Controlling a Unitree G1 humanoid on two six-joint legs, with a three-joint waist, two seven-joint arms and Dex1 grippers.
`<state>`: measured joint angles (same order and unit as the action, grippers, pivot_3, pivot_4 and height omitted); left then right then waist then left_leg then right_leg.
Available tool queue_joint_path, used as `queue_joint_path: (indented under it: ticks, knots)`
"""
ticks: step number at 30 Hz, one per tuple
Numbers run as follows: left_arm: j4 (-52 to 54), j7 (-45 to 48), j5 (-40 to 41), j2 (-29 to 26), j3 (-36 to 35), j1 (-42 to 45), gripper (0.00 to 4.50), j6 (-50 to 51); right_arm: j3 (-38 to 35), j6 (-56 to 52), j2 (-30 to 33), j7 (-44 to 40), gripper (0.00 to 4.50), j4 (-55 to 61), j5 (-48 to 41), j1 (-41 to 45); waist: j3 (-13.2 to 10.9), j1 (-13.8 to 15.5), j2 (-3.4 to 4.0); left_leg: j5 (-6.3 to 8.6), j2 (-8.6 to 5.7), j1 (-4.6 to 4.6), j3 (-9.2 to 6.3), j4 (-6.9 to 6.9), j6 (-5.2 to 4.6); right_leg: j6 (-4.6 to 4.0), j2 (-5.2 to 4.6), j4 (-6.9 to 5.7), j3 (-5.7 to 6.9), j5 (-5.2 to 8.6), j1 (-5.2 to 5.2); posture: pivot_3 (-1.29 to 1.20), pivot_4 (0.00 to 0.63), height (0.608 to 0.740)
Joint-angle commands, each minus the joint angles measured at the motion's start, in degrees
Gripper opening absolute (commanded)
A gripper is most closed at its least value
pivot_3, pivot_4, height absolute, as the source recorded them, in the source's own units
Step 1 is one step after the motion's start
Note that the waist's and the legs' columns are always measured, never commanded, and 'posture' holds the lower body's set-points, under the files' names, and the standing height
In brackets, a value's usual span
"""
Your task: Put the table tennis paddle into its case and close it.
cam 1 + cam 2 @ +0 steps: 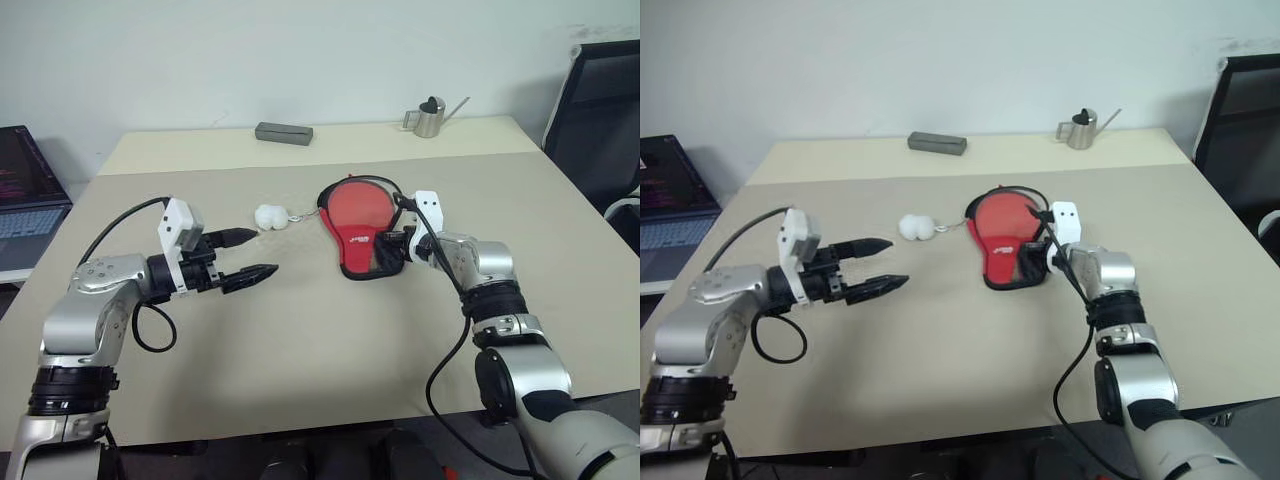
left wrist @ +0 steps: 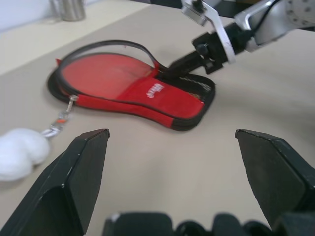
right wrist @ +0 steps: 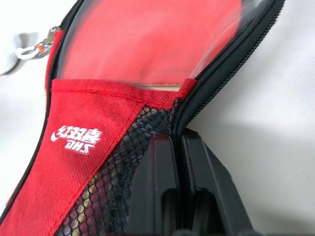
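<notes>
Right gripper (image 1: pixel 393 243) is closed, with its two black fingers (image 3: pixel 189 196) pressed together on the black zipper edge of the case (image 1: pixel 358 232), at the narrow handle end on the side nearer to this arm. It seems to pinch the rim of the flap and not the paddle itself. The left gripper (image 1: pixel 250 256) is wide open and holds nothing; it hangs over the bare table (image 1: pixel 300 340), well apart from the case, with its fingertips pointing toward it.

The table tennis paddle (image 2: pixel 106 69) already lies inside the case: its red rubber face shows in the opened round part, and below it comes the red fabric with the white logo and the black mesh. The case lies flat near the middle of the table. Its zipper is not closed, and the white pom-pom (image 1: pixel 269 217) of the slider lies on the table just beside the round end, joined to it by a small metal ring.

I judge that the putting-in step is done or nearly done, and the closing step is beginning. The next move calls for folding the flap flat over the blade, then for the free left gripper to take the pom-pom or slider and draw it around the rim while the right one keeps the case in place. Care is needed that the case does not slide.
</notes>
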<state>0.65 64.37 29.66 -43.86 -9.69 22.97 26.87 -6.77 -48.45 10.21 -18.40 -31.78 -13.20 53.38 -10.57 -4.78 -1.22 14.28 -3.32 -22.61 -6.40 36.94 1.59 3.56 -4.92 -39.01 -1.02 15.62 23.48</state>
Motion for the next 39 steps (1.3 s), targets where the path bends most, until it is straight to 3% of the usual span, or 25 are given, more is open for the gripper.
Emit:
queue_joint_path:
  ticks: [1, 9, 12, 17, 35, 39]
  knots:
    - [3.01, 0.51, 2.44, -1.94, -2.61, -0.43, 4.5, 1.08, -0.32, -3.09, -0.3, 0.17, 0.03, 6.2, -1.77, -0.93, 0.0, 0.01, 0.0, 0.0, 0.0, -0.01, 0.0, 0.0, 0.0, 0.0, 0.0, 0.0, 0.01, 0.0, 0.0, 0.0, 0.15, 0.74]
    - [2.67, -0.68, 2.28, -1.4, -2.05, 0.32, 4.5, 0.77, -0.55, 0.22, -0.77, 0.33, 0.03, 6.35, -2.06, -1.33, 0.0, 0.01, 0.0, 0.0, -0.01, -0.01, 0.02, 0.0, -0.01, 0.0, 0.0, 0.0, 0.0, 0.0, 0.0, 0.0, 0.15, 0.74]
    - [2.81, -0.9, 2.14, -1.24, -1.8, 0.36, 4.5, 0.58, -1.63, 2.61, -1.03, 1.16, 0.73, 5.54, -2.28, -0.86, 0.0, 0.01, 0.0, 0.0, 0.0, -0.01, 0.03, 0.0, -0.01, 0.0, 0.0, 0.0, 0.0, 0.0, 0.0, 0.0, 0.15, 0.74]
    - [2.98, -1.3, 2.11, -1.17, -1.65, 0.22, 4.5, 0.42, 0.25, 5.13, -0.79, 0.24, 2.3, 4.83, -1.02, -0.9, 0.0, 0.0, 0.0, 0.0, -0.01, -0.01, 0.03, 0.0, -0.01, 0.0, 0.0, 0.0, 0.0, 0.0, 0.0, 0.0, 0.15, 0.74]
    - [3.51, -1.6, 1.6, -0.94, -1.08, 0.03, 4.5, -0.08, 0.62, 6.73, 0.38, 1.14, 2.3, 5.52, -0.02, -4.32, 0.0, 0.01, 0.0, 0.0, -0.01, -0.01, 0.03, 0.0, -0.01, 0.0, 0.0, 0.01, -0.01, 0.0, 0.0, 0.0, 0.15, 0.74]
    - [3.43, -1.64, 1.49, -0.98, -1.03, 0.21, 4.5, -0.06, 0.86, 6.61, -0.29, 1.51, 3.2, 5.33, -0.08, -4.71, 0.0, -0.01, 0.0, 0.0, 0.0, 0.0, 0.04, 0.0, -0.01, 0.0, 0.0, 0.0, -0.01, 0.0, 0.0, 0.0, 0.15, 0.74]
